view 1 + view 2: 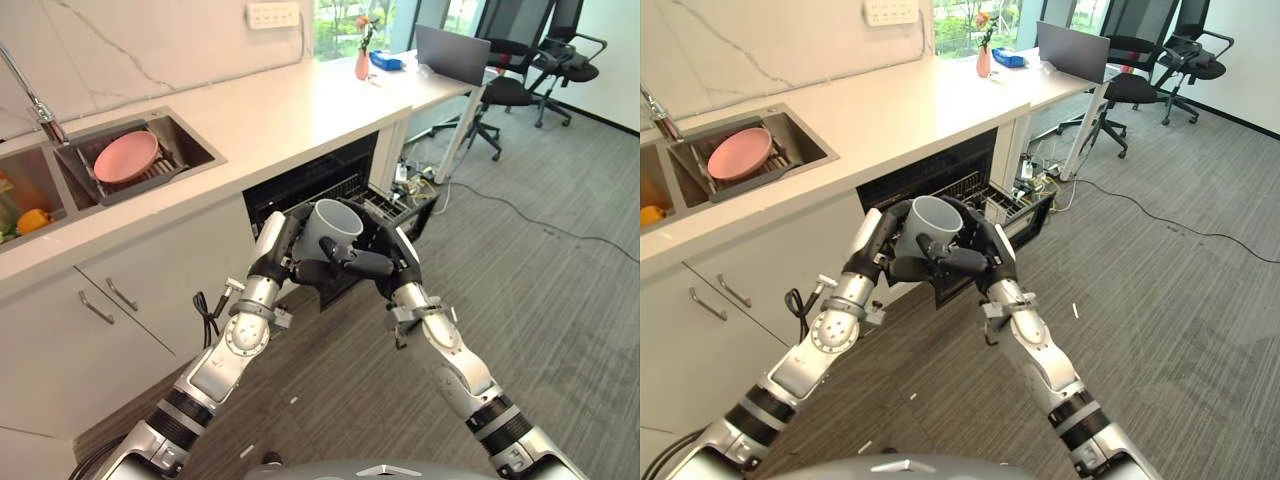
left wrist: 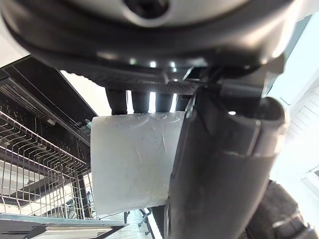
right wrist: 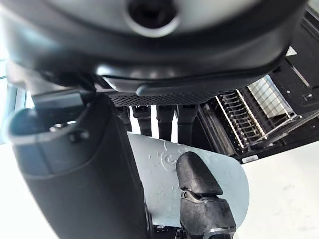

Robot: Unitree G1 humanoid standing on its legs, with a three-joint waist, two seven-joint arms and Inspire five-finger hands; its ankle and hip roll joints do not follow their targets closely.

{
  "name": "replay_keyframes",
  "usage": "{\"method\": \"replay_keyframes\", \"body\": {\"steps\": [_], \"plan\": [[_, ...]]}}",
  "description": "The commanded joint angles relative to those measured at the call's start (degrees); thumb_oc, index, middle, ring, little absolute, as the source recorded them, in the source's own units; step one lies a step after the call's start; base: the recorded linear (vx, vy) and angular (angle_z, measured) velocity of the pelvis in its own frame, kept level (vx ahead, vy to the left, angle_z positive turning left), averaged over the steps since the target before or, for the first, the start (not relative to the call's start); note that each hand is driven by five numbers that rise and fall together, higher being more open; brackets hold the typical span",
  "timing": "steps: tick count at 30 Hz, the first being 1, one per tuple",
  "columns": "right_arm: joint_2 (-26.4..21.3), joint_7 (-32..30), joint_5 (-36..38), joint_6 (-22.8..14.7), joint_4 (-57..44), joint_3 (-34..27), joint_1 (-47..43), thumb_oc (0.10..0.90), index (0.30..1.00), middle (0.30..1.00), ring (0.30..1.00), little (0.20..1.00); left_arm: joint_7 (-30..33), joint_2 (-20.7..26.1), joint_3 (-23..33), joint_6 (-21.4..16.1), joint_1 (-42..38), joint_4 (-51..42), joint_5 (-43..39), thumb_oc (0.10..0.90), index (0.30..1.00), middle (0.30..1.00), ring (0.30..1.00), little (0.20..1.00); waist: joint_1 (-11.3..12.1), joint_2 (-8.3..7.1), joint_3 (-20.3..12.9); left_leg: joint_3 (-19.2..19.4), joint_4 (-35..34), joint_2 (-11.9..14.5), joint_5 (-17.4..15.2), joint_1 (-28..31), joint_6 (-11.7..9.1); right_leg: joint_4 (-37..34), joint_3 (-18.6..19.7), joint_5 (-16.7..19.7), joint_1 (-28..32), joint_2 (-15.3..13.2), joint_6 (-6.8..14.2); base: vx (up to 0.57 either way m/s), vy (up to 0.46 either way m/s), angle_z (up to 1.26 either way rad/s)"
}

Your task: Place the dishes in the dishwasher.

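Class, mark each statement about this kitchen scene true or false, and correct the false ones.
1. Both hands hold the grey mug. True: left hand, right hand.
2. The pink plate lies in the dishwasher. False: it is in the sink.
3. The dishwasher is open. True.
4. The mug is upside down. False: its opening faces up.
5. A vase stands on the countertop. True.
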Motion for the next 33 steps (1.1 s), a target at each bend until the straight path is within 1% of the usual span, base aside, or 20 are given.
{"method": "replay_keyframes", "body": {"steps": [1, 2, 3, 4, 9, 11, 13, 14, 16, 17, 21, 24, 26, 27, 28, 29, 31, 32, 33], "plan": [[3.4, -2.1, 1.3, -5.4, -1.2, -4.8, -9.3, 0.400, 0.300, 0.300, 0.300, 0.300, -2.8, -2.5, -7.8, -10.8, -7.7, -11.7, 3.2, 0.400, 0.300, 0.300, 0.300, 0.300, 1.0, 0.99, -2.0, 1.5, 0.3, 4.5, -4.0, 2.5, -5.5, 1.4, -1.1, -2.6, -0.7, -3.4, 4.2, 0.00, 0.003, 0.04], [3.5, -2.3, 1.1, -5.5, -1.4, -4.9, -9.1, 0.400, 0.300, 0.300, 0.300, 0.300, -2.6, -2.2, -7.6, -10.9, -7.6, -11.8, 3.8, 0.400, 0.300, 0.300, 0.300, 0.300, 1.0, 1.02, -2.0, 1.5, 0.3, 4.5, -4.0, 2.4, -5.5, 1.5, -1.2, -2.6, -0.6, -3.5, 4.2, 0.00, 0.007, 0.04], [3.4, -2.4, 0.7, -5.6, -1.3, -5.2, -8.9, 0.400, 0.300, 0.300, 0.300, 0.300, -2.3, -2.1, -7.4, -10.8, -7.3, -11.6, 4.2, 0.762, 0.844, 0.844, 0.844, 0.844, 1.1, 1.10, -2.1, 1.5, 0.3, 4.4, -4.1, 2.5, -5.5, 1.5, -1.3, -2.6, -0.6, -3.5, 4.2, 0.00, 0.007, 0.03], [3.4, -2.7, 0.0, -5.7, -1.7, -5.7, -8.7, 0.400, 0.300, 0.300, 0.300, 0.300, -2.0, -2.0, -6.9, -10.7, -6.8, -11.3, 4.5, 0.800, 0.900, 0.900, 0.900, 0.900, 1.1, 1.17, -2.1, 1.5, 0.3, 4.4, -4.1, 2.4, -5.5, 1.6, -1.4, -2.6, -0.6, -3.6, 4.2, 0.00, 0.000, 0.00], [4.4, -4.9, -1.1, -7.6, -3.1, -9.5, -7.6, 0.400, 0.300, 0.300, 0.300, 0.300, 0.1, -1.8, -3.2, -10.0, -3.4, -9.4, 4.8, 0.800, 0.900, 0.900, 0.900, 0.900, 1.7, 1.42, -2.0, 1.0, 0.3, 4.2, -4.0, 2.3, -5.4, 1.8, -2.1, -2.6, -0.3, -3.8, 4.3, 0.00, 0.007, 0.04], [4.4, -5.3, -1.3, -8.0, -3.3, -10.3, -7.4, 0.400, 0.300, 0.300, 0.300, 0.300, 0.3, -1.8, -2.5, -9.8, -2.6, -9.0, 4.5, 0.800, 0.900, 0.900, 0.900, 0.900, 1.7, 1.43, -2.0, 0.9, 0.3, 4.2, -4.0, 2.2, -5.4, 1.7, -2.2, -2.6, -0.3, -3.8, 4.2, 0.00, 0.006, 0.04], [5.2, -7.0, -1.0, -9.3, -3.7, -12.6, -6.9, 0.400, 0.300, 0.300, 0.300, 0.300, 1.8, -1.7, 0.2, -9.2, 0.2, -7.6, 4.0, 0.800, 0.900, 0.900, 0.900, 0.900, 2.2, 1.50, -1.9, 0.6, 0.3, 4.1, -3.9, 2.1, -5.4, 1.8, -2.7, -2.5, -0.1, -3.9, 4.2, 0.01, 0.005, 0.09], [5.2, -7.0, -1.0, -9.3, -3.7, -12.6, -6.9, 0.400, 0.300, 0.300, 0.300, 0.300, 1.8, -1.7, 0.2, -9.2, 0.2, -7.6, 4.0, 0.800, 0.900, 0.900, 0.900, 0.900, 2.2, 1.50, -1.9, 0.6, 0.3, 4.1, -3.9, 2.1, -5.4, 1.8, -2.7, -2.5, -0.1, -3.9, 4.2, 0.01, 0.001, 0.12], [5.6, -7.9, -0.5, -10.1, -4.1, -13.9, -6.7, 0.400, 0.300, 0.300, 0.300, 0.300, 2.7, -1.6, 2.3, -8.9, 2.8, -6.7, 3.2, 0.800, 0.900, 0.900, 0.900, 0.900, 2.5, 1.49, -1.9, 0.3, 0.3, 4.1, -3.9, 2.0, -5.4, 1.7, -2.9, -2.5, 0.1, -3.9, 4.2, 0.01, 0.007, 0.10], [5.7, -8.8, -0.3, -10.6, -4.1, -15.3, -6.7, 0.400, 0.300, 0.300, 0.300, 0.300, 3.5, -1.8, 4.4, -8.4, 4.8, -5.5, 2.2, 0.800, 0.900, 0.900, 0.900, 0.900, 3.0, 1.45, -1.8, 0.0, 0.3, 4.0, -3.9, 1.9, -5.4, 1.7, -3.2, -2.6, 0.2, -3.9, 4.1, 0.02, 0.014, 0.06], [5.1, -10.3, -0.9, -10.9, -3.6, -17.9, -7.2, 0.400, 0.300, 0.300, 0.300, 0.300, 5.1, -2.1, 8.6, -7.3, 8.9, -2.7, 0.1, 0.800, 0.900, 0.900, 0.900, 0.900, 4.3, 1.17, -1.7, -1.0, 0.3, 3.9, -3.7, 1.4, -5.4, 1.8, -4.0, -2.8, 0.5, -4.0, 4.1, 0.01, 0.001, 0.05], [4.4, -10.7, -1.3, -10.6, -2.9, -18.4, -7.8, 0.400, 0.300, 0.300, 0.300, 0.300, 5.6, -2.1, 10.0, -7.0, 10.3, -1.7, -0.6, 0.800, 0.900, 0.900, 0.900, 0.900, 4.9, 1.01, -1.6, -1.4, 0.3, 3.8, -3.6, 1.0, -5.4, 1.8, -4.6, -2.7, 0.6, -4.0, 4.1, 0.00, 0.001, 0.18], [2.7, -10.3, -2.1, -9.5, -1.2, -18.6, -9.0, 0.400, 0.300, 0.300, 0.300, 0.300, 5.7, -1.8, 11.2, -6.5, 11.5, -0.1, -0.9, 0.800, 0.900, 0.900, 0.900, 0.900, 5.9, 0.69, -1.4, -2.0, 0.3, 3.6, -3.3, 0.4, -5.4, 1.9, -5.3, -2.7, 0.5, -4.0, 4.1, -0.01, -0.010, 0.17], [0.5, -10.5, -4.1, -8.3, 1.0, -18.9, -10.5, 0.400, 0.300, 0.300, 0.300, 0.300, 5.4, -1.2, 12.1, -6.4, 12.9, 1.2, -1.3, 0.800, 0.900, 0.900, 0.900, 0.900, 7.1, 0.36, -0.7, -2.6, 0.3, 3.5, -3.1, -0.3, -5.4, 2.2, -5.9, -2.7, 0.4, -4.1, 4.1, -0.01, -0.011, 0.15], [0.5, -10.5, -4.0, -8.3, 1.2, -18.9, -10.6, 0.400, 0.300, 0.300, 0.300, 0.300, 5.3, -1.2, 12.1, -6.4, 12.9, 1.2, -1.3, 0.800, 0.900, 0.900, 0.900, 0.900, 7.0, 0.32, -0.8, -2.7, 0.3, 3.5, -3.1, -0.5, -5.4, 2.2, -6.0, -2.7, 0.2, -4.1, 4.2, -0.01, -0.021, 0.21], [-2.4, -11.4, -8.6, -6.5, 4.4, -18.8, -12.4, 0.400, 0.300, 0.300, 0.300, 0.300, 4.7, -0.5, 12.5, -6.2, 14.3, 2.7, -2.2, 0.800, 0.900, 0.900, 0.900, 0.900, 8.5, 0.00, 0.0, -3.5, 0.3, 3.3, -3.0, -1.2, -5.5, 2.4, -6.6, -2.9, 0.1, -4.0, 4.2, 0.00, -0.012, 0.26], [-6.1, -12.1, -14.8, -5.1, 8.0, -18.8, -14.6, 0.400, 0.300, 0.300, 0.300, 0.300, 3.9, 0.6, 13.0, -6.3, 16.1, 3.8, -1.6, 0.800, 0.900, 0.900, 0.900, 0.900, 9.8, -0.41, 0.5, -4.3, 0.3, 3.1, -2.8, -2.4, -5.5, 2.1, -7.6, -2.8, 0.0, -4.0, 4.3, -0.01, -0.009, 0.34], [-6.1, -12.1, -14.8, -5.1, 8.1, -18.8, -14.8, 0.400, 0.300, 0.300, 0.300, 0.300, 3.9, 0.5, 13.0, -6.4, 16.0, 3.8, -1.6, 0.800, 0.900, 0.900, 0.900, 0.900, 9.7, -0.43, 0.4, -4.4, 0.3, 3.0, -2.5, -2.7, -5.4, 2.1, -7.7, -2.5, -0.3, -4.1, 4.3, 0.00, -0.011, 0.36], [-10.2, -13.3, -20.7, -3.7, 11.5, -18.3, -16.9, 0.400, 0.300, 0.300, 0.300, 0.300, 3.8, 1.9, 13.3, -6.9, 17.4, 5.4, -0.3, 0.800, 0.900, 0.900, 0.900, 0.900, 11.1, -0.81, 1.2, -5.0, 0.3, 3.0, -2.3, -3.6, -5.6, 1.8, -8.5, -2.7, -0.3, -3.9, 4.5, 0.00, -0.005, 0.30]]}}
